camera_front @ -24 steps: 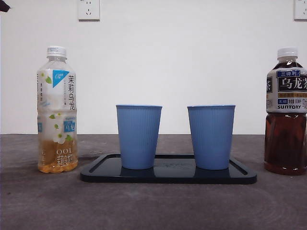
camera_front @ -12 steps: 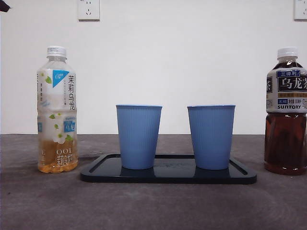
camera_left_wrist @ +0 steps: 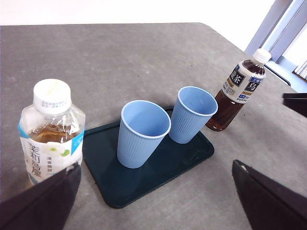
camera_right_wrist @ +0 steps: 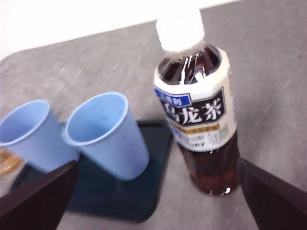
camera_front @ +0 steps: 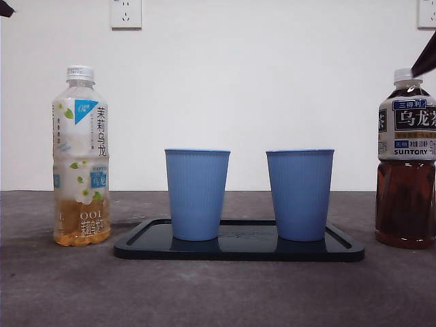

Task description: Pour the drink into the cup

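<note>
Two blue cups stand upright on a dark tray (camera_front: 238, 252): the left cup (camera_front: 197, 194) and the right cup (camera_front: 300, 194). Both look empty in the left wrist view. A dark oolong tea bottle (camera_front: 405, 160) with a white cap stands to the right of the tray. A pale jasmine tea bottle (camera_front: 81, 157) stands to the left. My right gripper (camera_right_wrist: 153, 196) is open and hangs above and before the dark bottle (camera_right_wrist: 199, 108); its tip (camera_front: 426, 58) shows beside the cap. My left gripper (camera_left_wrist: 153, 199) is open near the pale bottle (camera_left_wrist: 50, 132), touching nothing.
Grey tabletop (camera_front: 218, 293) lies in front of the tray. A white wall with sockets (camera_front: 126, 13) stands behind. The waiting left arm shows as a black tip (camera_front: 5, 8) at the top left corner. The right arm's jaw (camera_left_wrist: 295, 101) shows in the left wrist view.
A black tip of the right gripper has come into the front view at the top right, next to the dark bottle's cap. Bottles, cups and tray have not moved.
</note>
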`<control>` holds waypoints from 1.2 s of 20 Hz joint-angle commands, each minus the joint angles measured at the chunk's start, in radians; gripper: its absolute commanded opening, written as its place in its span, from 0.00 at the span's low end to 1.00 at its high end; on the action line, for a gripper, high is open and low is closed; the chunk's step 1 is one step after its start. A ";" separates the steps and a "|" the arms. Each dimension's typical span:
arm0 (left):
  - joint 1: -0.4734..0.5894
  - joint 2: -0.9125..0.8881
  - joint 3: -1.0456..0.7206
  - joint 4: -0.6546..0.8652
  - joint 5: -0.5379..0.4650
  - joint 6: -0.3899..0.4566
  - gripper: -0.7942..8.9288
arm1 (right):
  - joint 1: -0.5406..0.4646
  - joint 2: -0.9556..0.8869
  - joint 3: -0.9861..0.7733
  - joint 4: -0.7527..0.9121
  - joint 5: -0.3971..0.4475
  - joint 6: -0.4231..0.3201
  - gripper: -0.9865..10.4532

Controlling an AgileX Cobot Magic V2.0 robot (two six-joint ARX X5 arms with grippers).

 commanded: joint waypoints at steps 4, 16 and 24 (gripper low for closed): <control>-0.005 0.024 0.020 0.015 0.005 0.008 0.59 | 0.036 0.117 -0.081 0.234 0.094 -0.004 0.56; -0.005 0.041 0.020 0.012 0.005 -0.020 0.59 | 0.039 0.411 -0.128 0.672 0.146 -0.081 0.56; -0.005 0.042 0.020 0.010 0.005 -0.019 0.59 | 0.038 0.610 -0.128 0.890 0.167 -0.127 0.56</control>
